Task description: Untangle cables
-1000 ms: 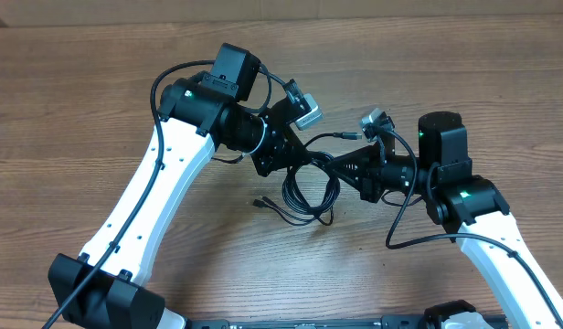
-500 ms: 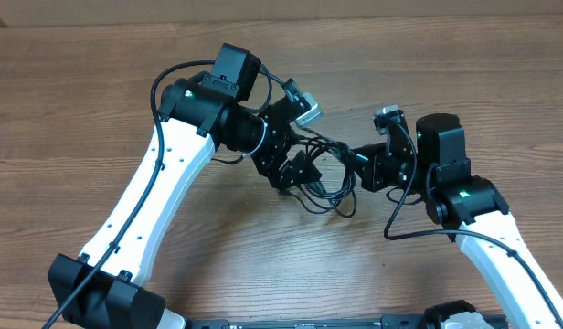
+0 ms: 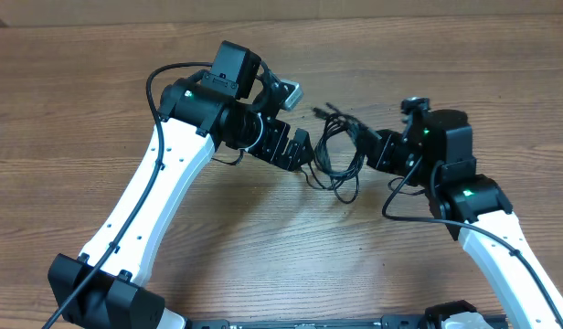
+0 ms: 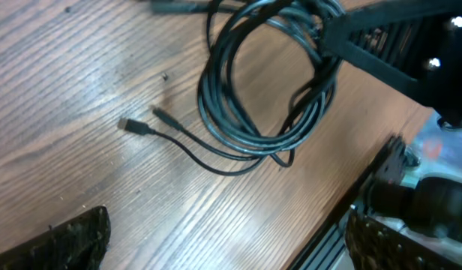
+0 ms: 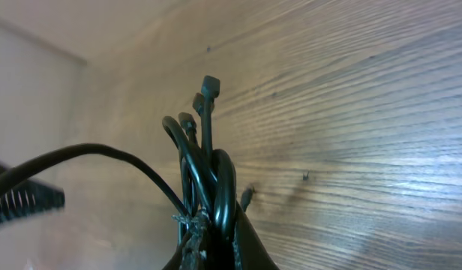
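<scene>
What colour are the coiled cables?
Black; the cables show best in the left wrist view.

In the left wrist view the left claw [image 4: 237, 241] shows only as two dark, blurred fingertips [image 4: 70, 241] in the lower corners, cut by the edge; the top of the cables [image 4: 204, 86] runs off the upper edge; the right claw [image 4: 332, 37] is cropped there too; the loose plugs [image 4: 131, 126] are too small to tell their type; in the right wrist view the lower edge cuts the right claw's fingers [image 5: 246, 246], the bundle beneath the pinch is hidden, and its strands cannot be counted; a blurred ridged shape [image 5: 25, 201] at the left edge cannot be identified; overhead, the left arm [image 3: 140, 206] and right arm [image 3: 505, 260] run off the lower edge.
</scene>
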You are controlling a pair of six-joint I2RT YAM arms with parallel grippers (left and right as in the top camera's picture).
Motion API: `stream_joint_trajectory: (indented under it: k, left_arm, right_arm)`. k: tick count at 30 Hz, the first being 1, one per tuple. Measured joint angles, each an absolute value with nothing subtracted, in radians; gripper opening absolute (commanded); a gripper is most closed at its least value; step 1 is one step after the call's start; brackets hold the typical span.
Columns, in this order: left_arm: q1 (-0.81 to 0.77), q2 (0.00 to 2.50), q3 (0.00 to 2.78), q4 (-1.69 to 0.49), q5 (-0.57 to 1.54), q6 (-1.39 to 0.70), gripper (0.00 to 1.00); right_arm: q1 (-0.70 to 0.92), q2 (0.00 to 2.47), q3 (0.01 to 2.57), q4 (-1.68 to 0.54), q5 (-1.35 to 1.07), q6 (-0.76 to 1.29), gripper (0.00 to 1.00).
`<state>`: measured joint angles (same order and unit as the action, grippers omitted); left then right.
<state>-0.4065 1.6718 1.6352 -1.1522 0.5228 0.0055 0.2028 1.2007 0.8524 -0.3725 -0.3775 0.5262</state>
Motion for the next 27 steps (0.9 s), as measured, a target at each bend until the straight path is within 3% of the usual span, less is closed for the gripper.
stream_joint_trajectory:
  k: [8, 14, 15, 20, 27]
  left_arm:
    - [-0.408, 1.672, 1.636, -1.058, 0.485, -0.31, 1.0]
    - [-0.444, 1.672, 1.636, -1.037, 0.481, -0.421, 1.0]
    - [-0.447, 1.672, 1.636, -1.032, 0.481, -0.427, 0.95]
    - [-0.47, 1.672, 1.636, -1.001, 0.476, -0.475, 0.46]
    - [-0.47, 1.672, 1.636, -0.994, 0.474, -0.484, 0.5]
  right_arm:
    - [0.152, 1.203, 0.852, -0.194, -0.482, 0.681, 0.04]
    - [0.152, 1.203, 0.852, -0.08, -0.566, 0.71, 0.04]
    - [0.152, 1.203, 0.852, -0.072, -0.572, 0.717, 0.04]
    - [0.152, 1.204, 0.852, -0.001, -0.625, 0.76, 0.04]
    - [0.152, 1.204, 0.852, 0.037, -0.662, 0.803, 0.04]
